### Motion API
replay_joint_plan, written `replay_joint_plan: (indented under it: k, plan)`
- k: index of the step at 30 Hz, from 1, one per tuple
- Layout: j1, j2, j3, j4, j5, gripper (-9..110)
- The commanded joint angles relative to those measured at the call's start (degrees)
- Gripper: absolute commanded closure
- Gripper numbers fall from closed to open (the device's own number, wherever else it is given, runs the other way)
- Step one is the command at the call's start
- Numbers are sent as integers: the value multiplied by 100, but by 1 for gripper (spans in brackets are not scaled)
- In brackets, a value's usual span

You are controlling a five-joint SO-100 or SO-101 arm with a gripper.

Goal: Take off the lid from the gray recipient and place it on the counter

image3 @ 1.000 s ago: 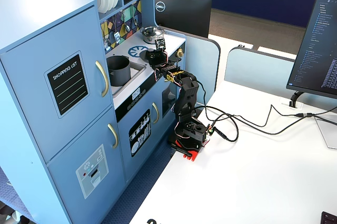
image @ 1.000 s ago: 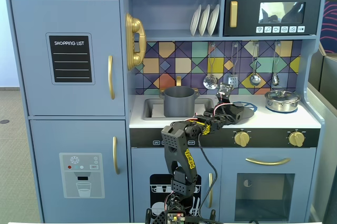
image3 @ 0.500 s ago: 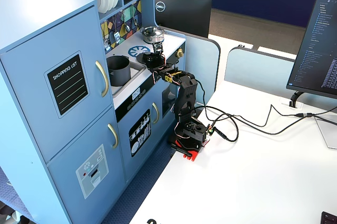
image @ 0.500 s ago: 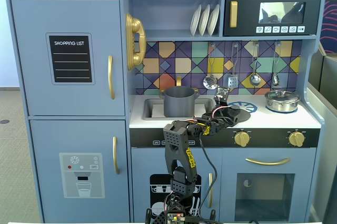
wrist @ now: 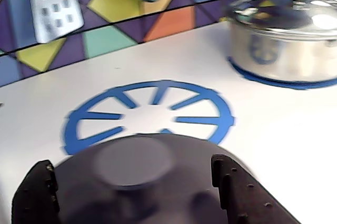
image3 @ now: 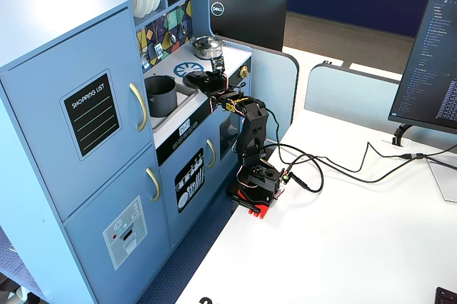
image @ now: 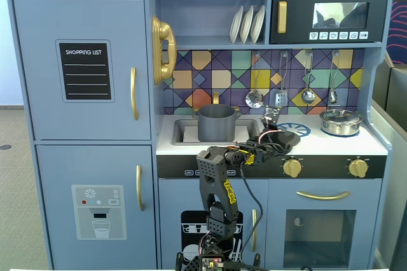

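The dark gray lid [wrist: 158, 192] lies on the white counter [wrist: 295, 145], over the near edge of the blue burner ring [wrist: 226, 116]. My gripper [wrist: 130, 165] hovers right over it. The jaws stand wide apart on either side of the knob and do not touch it. In a fixed view the lid [image: 284, 138] sits right of the open gray pot [image: 217, 123], which stands in the sink, and the gripper [image: 278, 132] is at the lid. The other fixed view shows the lid [image3: 202, 79], the gripper [image3: 208, 76] and the pot [image3: 161, 95].
A shiny silver pot with its own lid [wrist: 284, 40] stands on the second burner at the right, also seen in a fixed view [image: 341, 121]. Utensils [image: 254, 98] hang on the tiled back wall. Knobs [image: 292, 168] line the counter's front.
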Motion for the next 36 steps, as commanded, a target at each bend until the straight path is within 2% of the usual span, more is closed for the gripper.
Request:
replay_joint_plan:
  k: [1, 5, 9, 11, 15, 19, 23, 29, 36]
  plan:
    - [97, 545, -97, 70, 18, 70]
    - [-62, 1503, -255, 1037, 299, 75]
    - [-580, 3349, -431, 3718, 835, 87]
    - [-1002, 4324, -448, 5063, 993, 101]
    - [-1714, 6073, 325, 6829, 1028, 102]
    - [-2312, 7479, 1679, 8587, 387, 102]
    - [-2637, 7717, 2663, 9835, -53, 102]
    - [-3551, 7770, 3691, 10635, 431, 102]
    - [-3700, 7770, 4500, 10802, 422, 102]
